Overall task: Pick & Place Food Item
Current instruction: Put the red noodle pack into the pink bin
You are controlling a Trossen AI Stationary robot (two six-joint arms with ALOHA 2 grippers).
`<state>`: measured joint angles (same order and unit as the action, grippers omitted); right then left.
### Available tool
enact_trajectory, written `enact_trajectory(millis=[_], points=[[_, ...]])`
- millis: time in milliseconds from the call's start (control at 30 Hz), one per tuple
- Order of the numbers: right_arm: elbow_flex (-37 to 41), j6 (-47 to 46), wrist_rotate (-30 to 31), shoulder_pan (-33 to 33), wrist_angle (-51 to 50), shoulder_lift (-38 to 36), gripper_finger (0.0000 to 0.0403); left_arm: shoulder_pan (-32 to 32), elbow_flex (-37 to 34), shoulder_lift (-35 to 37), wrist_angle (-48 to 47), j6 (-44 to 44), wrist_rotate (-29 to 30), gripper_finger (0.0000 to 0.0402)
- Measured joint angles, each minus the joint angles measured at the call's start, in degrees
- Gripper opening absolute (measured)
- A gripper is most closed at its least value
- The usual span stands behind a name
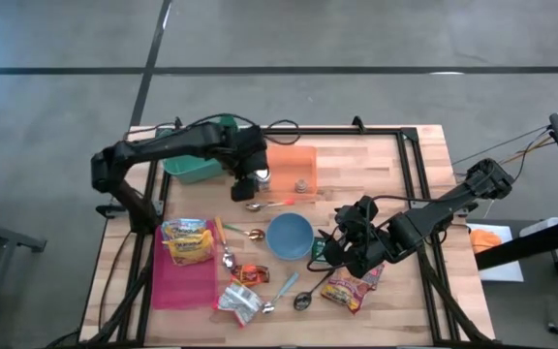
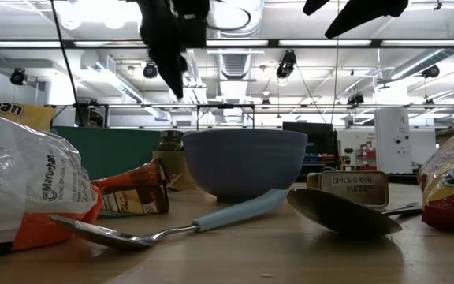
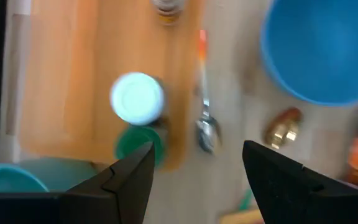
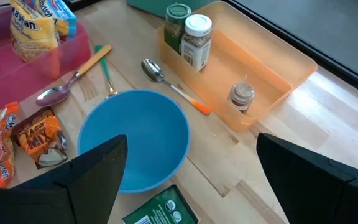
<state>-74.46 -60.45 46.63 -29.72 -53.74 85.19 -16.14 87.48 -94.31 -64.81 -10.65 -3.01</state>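
An orange tray at the table's far middle holds a white-lidded spice jar, a green-lidded jar and a small jar, all standing upright. My left gripper hovers open above the tray's near left corner, pointing steeply down, with nothing between its fingers. A blue bowl sits mid-table. My right gripper waits open to the bowl's right, above a green spice box.
A green bin stands left of the orange tray. A pink tray at near left holds a yellow noodle bag. Snack packets, a taco packet and several spoons, one orange-handled, lie around the bowl.
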Motion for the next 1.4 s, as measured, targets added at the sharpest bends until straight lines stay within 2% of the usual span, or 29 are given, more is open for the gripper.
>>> enact_trajectory(millis=[200,400,633,733,900,967,1033,1167,1400], points=[[0.0,0.73,2.28,-0.01,-0.1,0.0,0.0354,6.91,-1.92,6.45,-0.07,5.61,-0.83,0.0244],[0.02,-0.72,4.43,-0.04,-2.54,-0.64,0.0354,14.63,-8.88,14.24,6.27,9.7,-1.09,0.0244],[1.02,-7.79,9.18,-1.37,-9.76,-3.16,0.0354,22.53,-24.95,25.01,25.33,21.18,-0.83,0.0244],[2.55,-10.39,9.94,-1.68,-10.87,-4.62,0.0354,25.34,-31.75,28.2,35.29,26.64,1.63,0.0244],[5.67,-16.98,9.99,-1.98,-10.72,-7.87,0.0354,28.81,-41.21,30.42,50.08,27.81,5.26,0.0244],[7.02,-20.99,8.85,-2.32,-10.73,-9.01,0.0354,29.53,-43.65,30.49,54.19,27.82,6.27,0.0244],[7.97,-21.66,4.35,-2.32,-10.56,-10.0,0.0354,29.75,-45.45,30.49,57.2,27.82,8.24,0.0244],[9.67,-14.73,-2.7,-2.29,-10.52,-11.17,0.0354,29.71,-47.01,30.41,59.4,27.43,10.75,0.0244],[10.51,-19.29,-4.66,-2.27,-7.25,-11.08,0.0354,29.71,-46.99,30.46,60.64,24.62,11.93,0.024]])
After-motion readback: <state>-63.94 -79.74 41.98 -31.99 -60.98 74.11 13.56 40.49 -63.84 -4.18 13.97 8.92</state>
